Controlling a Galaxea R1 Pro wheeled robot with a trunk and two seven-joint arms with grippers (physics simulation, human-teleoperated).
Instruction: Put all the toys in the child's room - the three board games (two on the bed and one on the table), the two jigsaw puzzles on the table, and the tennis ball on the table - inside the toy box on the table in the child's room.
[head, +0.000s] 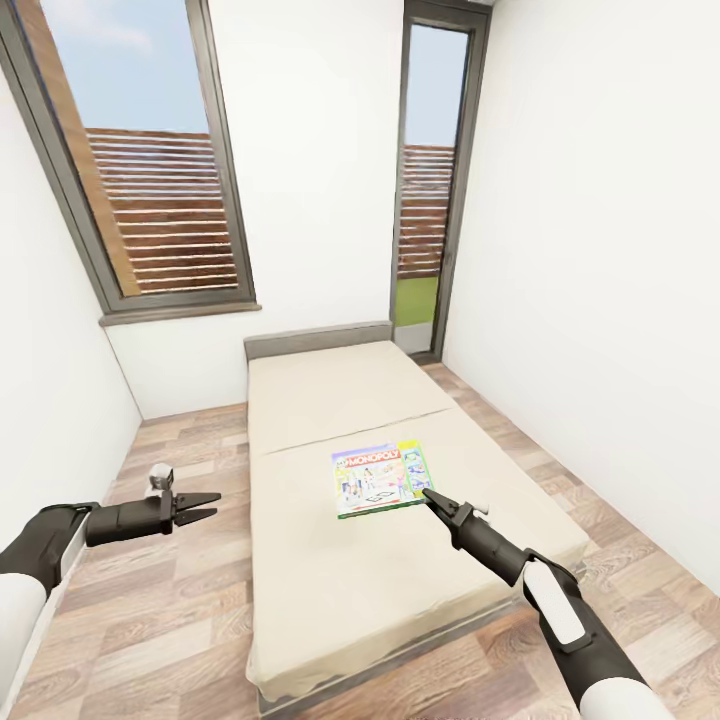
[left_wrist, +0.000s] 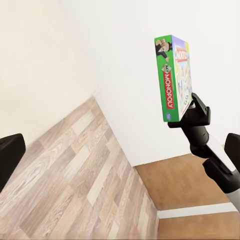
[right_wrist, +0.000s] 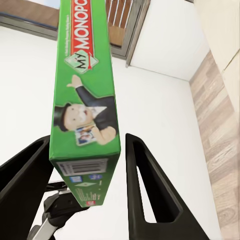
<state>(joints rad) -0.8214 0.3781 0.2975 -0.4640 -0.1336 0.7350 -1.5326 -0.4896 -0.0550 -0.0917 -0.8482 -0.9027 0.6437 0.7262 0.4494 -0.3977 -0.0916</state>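
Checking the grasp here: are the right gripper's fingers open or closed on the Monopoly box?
Closed. In the right wrist view the Monopoly box edge sits between the fingers of the right gripper.

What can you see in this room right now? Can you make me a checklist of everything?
Surface: beige bed with a dark grey frame; plain mattress.
Job's things: one Monopoly box held above the bed, its near edge between the right hand's fingers.
Clutter: nothing seen.
Hands: right hand at the box's corner, fingers either side of its green edge, gripping it. Left hand open over the floor beside the bed, holding nothing.
Cables: nothing seen.
Surroundings: white walls, wood-plank floor, a big window and a narrow glass door behind the bed.
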